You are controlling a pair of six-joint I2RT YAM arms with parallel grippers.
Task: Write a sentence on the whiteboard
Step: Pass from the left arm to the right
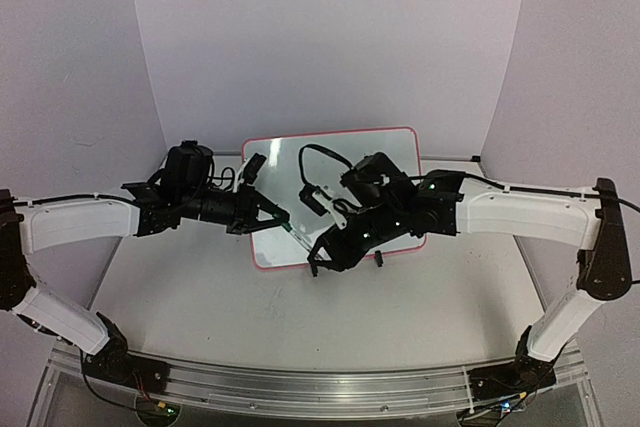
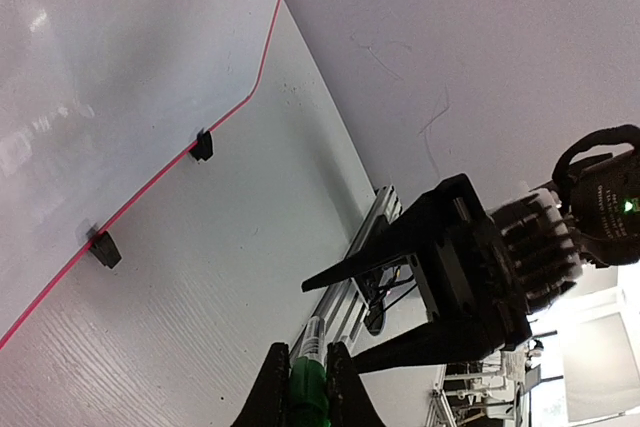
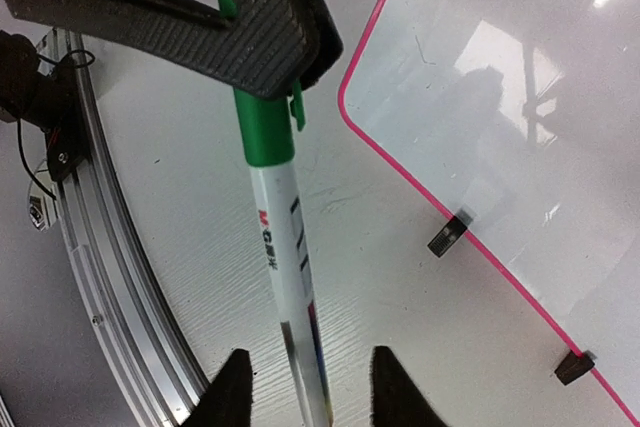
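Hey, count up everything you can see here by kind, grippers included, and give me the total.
Whiteboard: 1
Green-capped marker: 1
Black clip feet: 2
Grippers: 2 (left gripper, right gripper)
Total: 6

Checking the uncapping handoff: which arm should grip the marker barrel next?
Right. The right gripper, open, straddles the marker barrel, while the left gripper is clamped on the cap.

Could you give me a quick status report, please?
Left gripper: jaws shut on cap of green-capped white marker pen. Right gripper: jaws open, straddling its barrel. Red-framed white whiteboard blank. Both arms overhang its near edge.
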